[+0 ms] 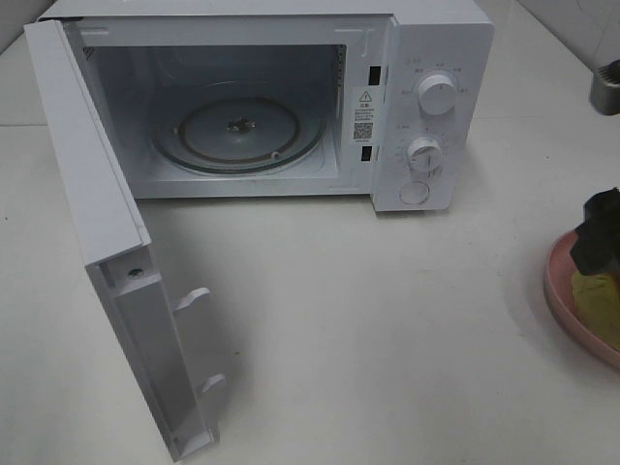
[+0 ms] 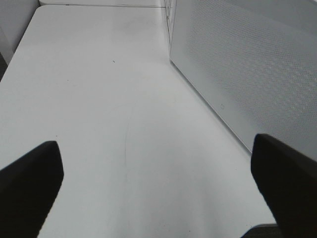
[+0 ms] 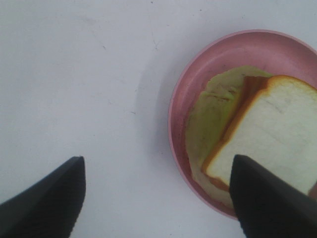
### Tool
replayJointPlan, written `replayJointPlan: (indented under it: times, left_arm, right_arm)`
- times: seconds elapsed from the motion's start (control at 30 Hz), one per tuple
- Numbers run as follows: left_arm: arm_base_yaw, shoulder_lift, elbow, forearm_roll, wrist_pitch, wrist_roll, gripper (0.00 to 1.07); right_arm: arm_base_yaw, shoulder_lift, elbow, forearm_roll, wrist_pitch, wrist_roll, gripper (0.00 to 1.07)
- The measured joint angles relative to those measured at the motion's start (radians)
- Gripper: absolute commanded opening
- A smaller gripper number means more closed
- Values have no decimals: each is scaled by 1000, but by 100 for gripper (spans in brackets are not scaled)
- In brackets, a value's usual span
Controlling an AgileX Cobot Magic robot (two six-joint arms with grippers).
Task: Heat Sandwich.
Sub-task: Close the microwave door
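Note:
The sandwich [image 3: 277,134], white bread with a tan crust over pale yellow-green filling, lies on a round pink plate [image 3: 198,84]. My right gripper [image 3: 158,198] hovers above the plate's edge, open; one finger [image 3: 272,198] hangs over the sandwich's corner and the other over bare table. In the high view this gripper [image 1: 601,232] is at the far right edge above the plate [image 1: 572,291], with only the filling [image 1: 596,291] showing. My left gripper [image 2: 158,188] is open over bare table beside the microwave door [image 2: 247,64] and holds nothing.
A white microwave [image 1: 426,107] stands at the back with its door [image 1: 107,223] swung wide open toward the front left. Its glass turntable [image 1: 237,131] carries nothing. White tabletop [image 1: 368,320] stretches between the microwave and the plate.

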Motion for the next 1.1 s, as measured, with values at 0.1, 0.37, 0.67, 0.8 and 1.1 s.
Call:
replayJointPlan:
  times: [0.1, 0.37, 0.67, 0.8, 1.1]
  left_arm:
    - [0, 0, 0, 0, 0, 0, 98]
    - [0, 0, 0, 0, 0, 0, 98]
    - [0, 0, 0, 0, 0, 0, 98]
    - [0, 0, 0, 0, 0, 0, 98]
    - [0, 0, 0, 0, 0, 0, 98]
  right_arm:
    - [0, -94, 0, 10, 74, -5, 76]
    - [0, -261, 0, 19, 212, -7, 76]
    - [0, -475, 0, 19, 348, -7, 76]
    - [0, -573, 14, 19, 357, -7, 76]
    - [-100, -812, 140, 23, 354, -30, 76]
